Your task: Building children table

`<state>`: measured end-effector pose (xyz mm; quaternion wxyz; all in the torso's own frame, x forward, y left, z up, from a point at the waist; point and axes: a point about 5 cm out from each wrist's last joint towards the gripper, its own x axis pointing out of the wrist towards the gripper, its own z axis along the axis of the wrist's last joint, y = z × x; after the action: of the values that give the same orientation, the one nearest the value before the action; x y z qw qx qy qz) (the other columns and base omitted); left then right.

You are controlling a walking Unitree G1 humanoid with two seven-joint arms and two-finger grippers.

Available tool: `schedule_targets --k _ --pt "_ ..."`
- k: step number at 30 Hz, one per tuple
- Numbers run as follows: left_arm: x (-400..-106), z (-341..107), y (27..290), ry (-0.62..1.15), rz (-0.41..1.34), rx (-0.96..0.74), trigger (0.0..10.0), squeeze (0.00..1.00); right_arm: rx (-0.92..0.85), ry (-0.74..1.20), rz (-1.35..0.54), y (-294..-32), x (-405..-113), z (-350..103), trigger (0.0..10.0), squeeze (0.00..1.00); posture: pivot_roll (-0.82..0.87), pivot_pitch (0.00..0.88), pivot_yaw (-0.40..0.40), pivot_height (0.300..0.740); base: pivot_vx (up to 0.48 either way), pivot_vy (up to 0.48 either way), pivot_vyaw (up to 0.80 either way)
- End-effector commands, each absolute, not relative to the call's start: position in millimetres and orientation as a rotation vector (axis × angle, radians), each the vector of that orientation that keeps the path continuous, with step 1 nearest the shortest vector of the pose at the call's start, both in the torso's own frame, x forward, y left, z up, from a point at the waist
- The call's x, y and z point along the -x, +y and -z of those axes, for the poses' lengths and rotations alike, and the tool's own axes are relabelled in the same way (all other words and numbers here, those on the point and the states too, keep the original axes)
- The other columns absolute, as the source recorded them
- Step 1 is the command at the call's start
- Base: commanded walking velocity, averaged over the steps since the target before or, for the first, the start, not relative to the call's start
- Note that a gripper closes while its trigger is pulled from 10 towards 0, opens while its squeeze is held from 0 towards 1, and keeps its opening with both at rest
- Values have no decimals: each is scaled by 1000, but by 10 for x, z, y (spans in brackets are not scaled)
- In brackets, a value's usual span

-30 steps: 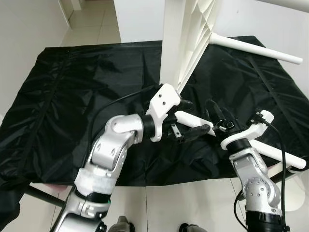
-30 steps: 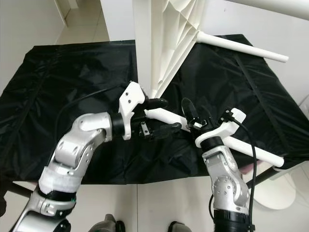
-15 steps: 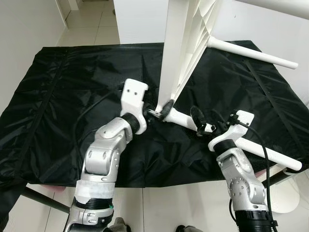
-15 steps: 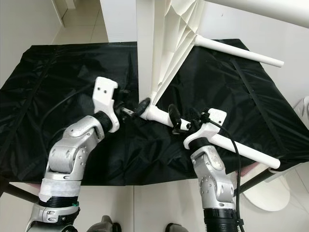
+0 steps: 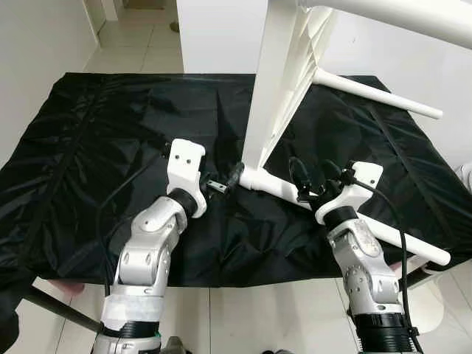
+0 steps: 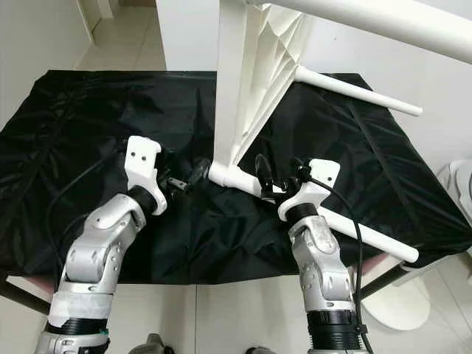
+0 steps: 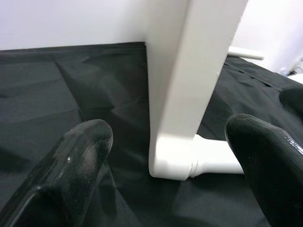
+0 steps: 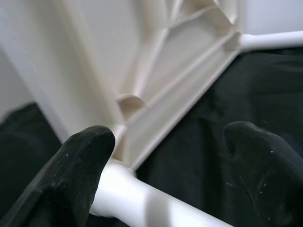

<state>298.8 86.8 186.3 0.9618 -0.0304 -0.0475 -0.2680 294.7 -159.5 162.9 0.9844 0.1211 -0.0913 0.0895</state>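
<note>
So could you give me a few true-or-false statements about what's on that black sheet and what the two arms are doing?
1. The white tabletop stands on edge on the black sheet. True.
2. The left tool is clamped on a leg. False: its fingers are open, near the tabletop's lower corner.
3. The right tool is at the near leg. True.
4. The sheet is red. False: black.

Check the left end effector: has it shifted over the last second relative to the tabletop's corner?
Yes. The left end effector has drawn back to the robot's left side of the white tabletop's corner; earlier it reached past it across the leg.
</note>
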Motion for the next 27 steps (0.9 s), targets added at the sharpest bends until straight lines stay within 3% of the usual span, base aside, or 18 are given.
schedule_targets --k 1,2,3,4,8,9,10,13,16,17,20,22,27 --pt "-3001 -1881 868 -107 475 28 10000 1000 -171 -133 -134 -1605 -2963 -1531 10000 1000 93 0 -10 740 0 0 0" --pt "-3007 -1879 865 -104 465 24 10000 1000 -142 -122 -125 -1614 -2969 -1515 10000 1000 94 0 -11 740 0 0 0" --pt "-3008 -1879 863 -103 462 24 10000 0 -126 -118 -120 -1619 -2972 -1508 10000 980 94 0 -11 740 0 0 0" --pt "-3008 -1888 853 -109 468 31 10000 0 -157 -126 -137 -1624 -2973 -1512 10000 0 97 0 -20 740 0 0 0" --pt "-3017 -1865 836 -122 505 16 10000 0 -190 -150 -154 -1629 -3010 -1540 10000 0 98 0 -26 740 0 0 0" --pt "-3019 -1864 849 -133 505 21 10000 0 -166 -157 -149 -1634 -3016 -1549 10000 376 98 6 -42 740 0 0 0" --pt "-3013 -1859 866 -159 509 3 10000 0 -139 -174 -136 -1643 -3023 -1561 10000 965 97 8 -49 740 0 0 0" --pt "-3007 -1830 881 -173 496 -3 10000 0 -110 -200 -133 -1632 -3016 -1566 10000 1000 93 10 -41 740 0 0 0" --pt "-3008 -1806 893 -162 458 33 10000 0 -31 -217 -124 -1624 -2998 -1559 10000 1000 94 13 -34 740 0 0 0" --pt "-3004 -1795 895 -160 439 34 10000 0 33 -225 -113 -1626 -2987 -1542 10000 0 94 13 -34 740 0 0 0" --pt "-3006 -1760 899 -151 406 9 10000 0 112 -239 -102 -1644 -2964 -1514 10000 0 97 14 -24 740 0 0 0" --pt "-3003 -1740 906 -185 383 -67 10000 0 260 -255 -109 -1656 -2948 -1473 10000 0 98 15 -18 740 0 0 0" --pt "-3007 -1664 923 -191 407 -145 10000 0 264 -238 -124 -1667 -2939 -1402 10000 0 92 13 -6 740 0 0 0"
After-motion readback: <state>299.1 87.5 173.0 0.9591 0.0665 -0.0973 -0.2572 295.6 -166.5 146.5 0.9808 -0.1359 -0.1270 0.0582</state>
